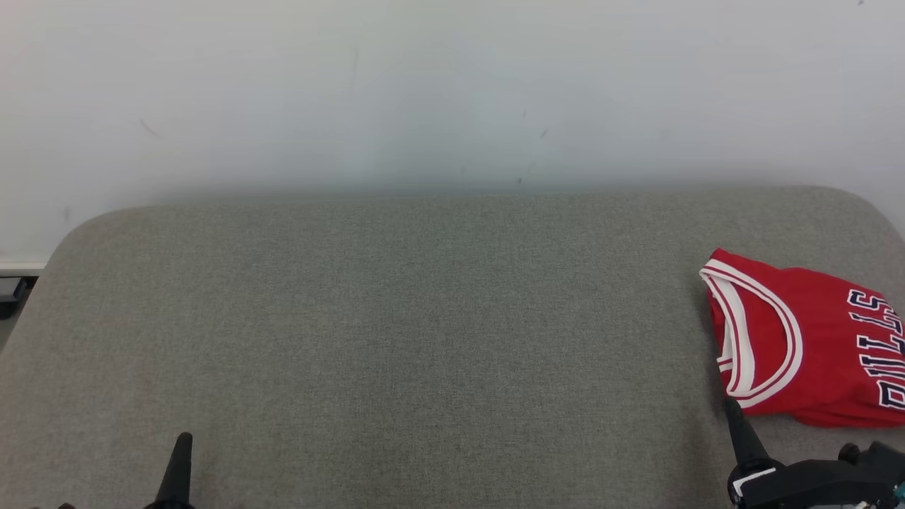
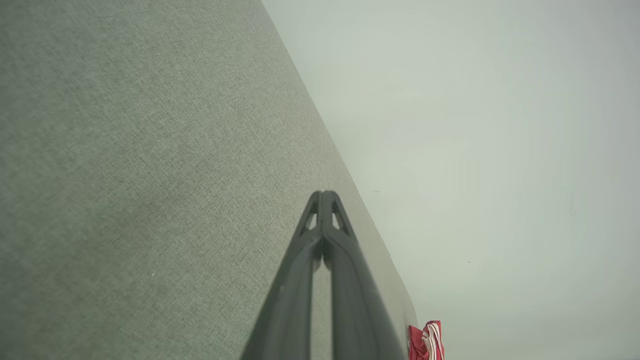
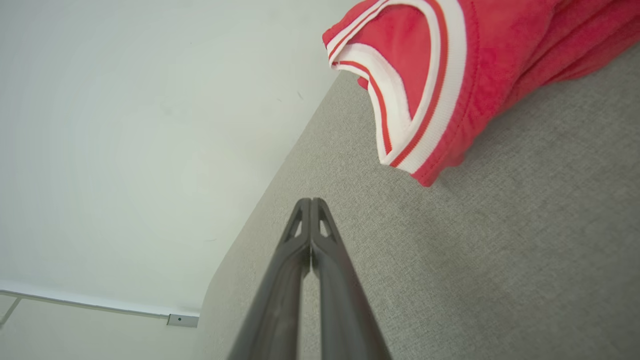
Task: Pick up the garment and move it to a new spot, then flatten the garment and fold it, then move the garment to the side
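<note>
The right claw [image 1: 731, 406], clenched on nothing at lower right, points up-frame with its tip just short of the folded red jersey [image 1: 813, 346] at the grey counter's [image 1: 424, 318] right edge, far nearer than the clenched, empty left claw [image 1: 184, 440].

Matt woven table cover [image 1: 396, 318], cloth jersey [image 1: 813, 339]

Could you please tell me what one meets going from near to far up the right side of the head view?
The right hand → red basketball jersey → far strip of grey padded table → white wall.
</note>
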Tool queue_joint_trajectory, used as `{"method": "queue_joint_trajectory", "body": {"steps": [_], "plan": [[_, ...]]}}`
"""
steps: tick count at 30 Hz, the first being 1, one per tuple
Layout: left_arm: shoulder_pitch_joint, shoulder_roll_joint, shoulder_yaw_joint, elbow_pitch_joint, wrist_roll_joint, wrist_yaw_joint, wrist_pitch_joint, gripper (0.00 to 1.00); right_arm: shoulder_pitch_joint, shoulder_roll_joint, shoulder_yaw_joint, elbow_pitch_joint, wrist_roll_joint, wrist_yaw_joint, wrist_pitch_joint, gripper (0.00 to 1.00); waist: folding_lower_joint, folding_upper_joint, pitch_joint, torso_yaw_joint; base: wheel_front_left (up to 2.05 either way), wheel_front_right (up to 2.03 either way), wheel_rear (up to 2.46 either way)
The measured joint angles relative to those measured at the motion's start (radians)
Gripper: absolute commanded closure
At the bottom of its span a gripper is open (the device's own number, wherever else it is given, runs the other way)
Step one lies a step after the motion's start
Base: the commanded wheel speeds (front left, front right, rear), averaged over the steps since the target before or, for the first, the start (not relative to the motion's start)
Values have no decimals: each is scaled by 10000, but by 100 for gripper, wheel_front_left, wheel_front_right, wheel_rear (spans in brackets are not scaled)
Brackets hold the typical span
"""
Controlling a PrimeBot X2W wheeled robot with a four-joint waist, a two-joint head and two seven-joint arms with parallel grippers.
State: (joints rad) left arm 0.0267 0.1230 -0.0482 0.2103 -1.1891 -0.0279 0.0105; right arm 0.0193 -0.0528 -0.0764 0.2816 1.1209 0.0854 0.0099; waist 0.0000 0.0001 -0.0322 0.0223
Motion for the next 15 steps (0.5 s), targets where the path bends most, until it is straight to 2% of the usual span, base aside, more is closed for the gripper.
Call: {"method": "queue_joint_trajectory", "body": {"steps": [15], "plan": [[-421, -330, 568, 336, -1666, -355, 422, 100, -382, 29, -240, 59, 1956, 128, 437, 100, 0, 0, 142, -93, 0, 0, 0]]}}
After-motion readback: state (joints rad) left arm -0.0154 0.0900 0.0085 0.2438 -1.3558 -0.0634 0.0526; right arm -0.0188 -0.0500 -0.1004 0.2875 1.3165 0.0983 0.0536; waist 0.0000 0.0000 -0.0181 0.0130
